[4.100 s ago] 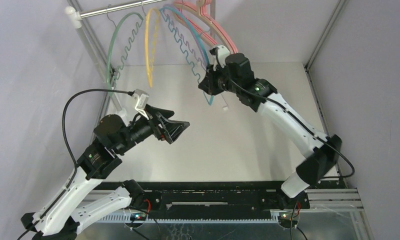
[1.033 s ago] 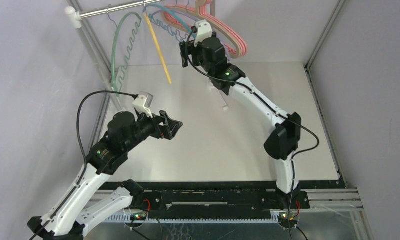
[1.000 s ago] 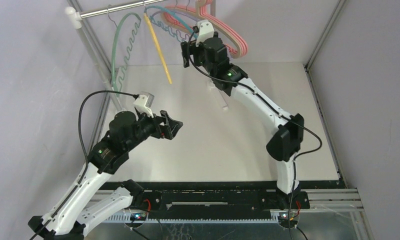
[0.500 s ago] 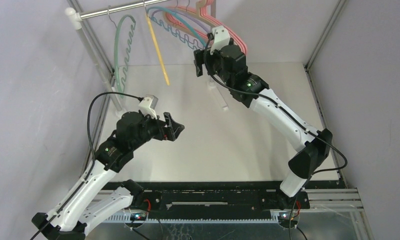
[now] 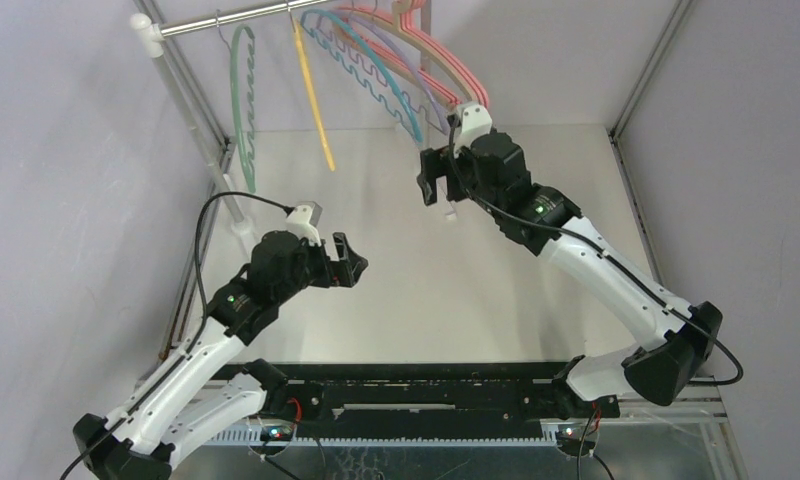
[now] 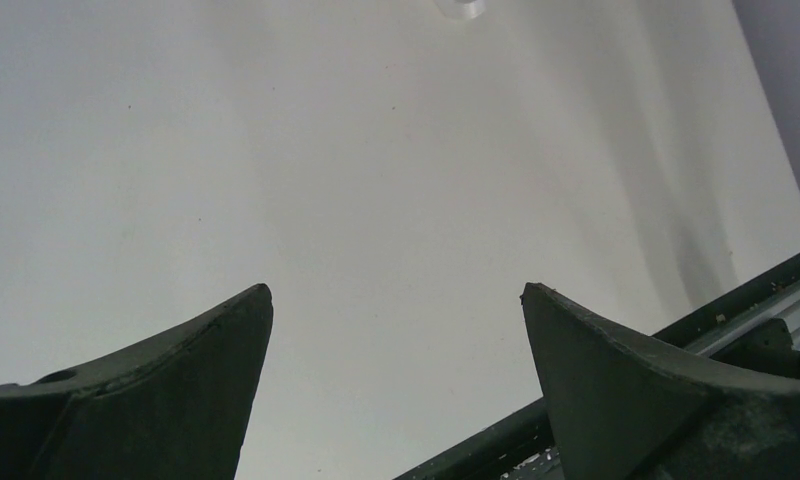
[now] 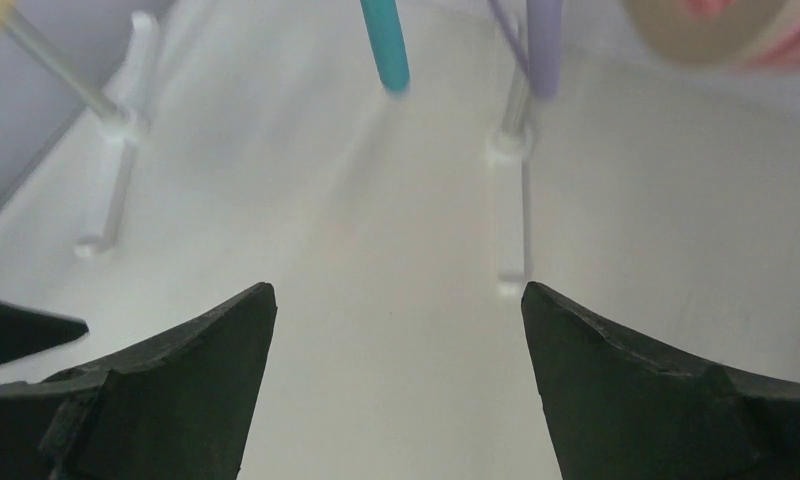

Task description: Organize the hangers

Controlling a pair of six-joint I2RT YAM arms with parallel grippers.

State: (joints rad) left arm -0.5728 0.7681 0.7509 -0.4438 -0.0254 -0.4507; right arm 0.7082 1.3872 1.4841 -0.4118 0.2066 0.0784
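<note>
Several hangers hang from the silver rail (image 5: 246,15) at the back: green (image 5: 243,110) at the left, yellow (image 5: 311,95), wavy teal (image 5: 371,75), lavender (image 5: 421,90), then tan and pink (image 5: 446,70). My right gripper (image 5: 431,178) is open and empty, just below the lower ends of the teal and lavender hangers. The right wrist view shows the teal tip (image 7: 386,50), the lavender tip (image 7: 544,45) and the tan and pink ends (image 7: 716,30) above my open right gripper (image 7: 396,290). My left gripper (image 5: 348,268) is open over the bare table (image 6: 376,150), holding nothing.
The rack's left post (image 5: 191,110) stands by the left wall, with white feet on the table (image 5: 448,212) (image 7: 511,200). Metal frame posts stand at the back corners. A black rail runs along the near edge (image 5: 426,375).
My right arm has drawn back toward the near right, away from the hangers. The teal and lavender hangers have swung back down. The green hanger has turned edge-on. My left arm shifted slightly.
</note>
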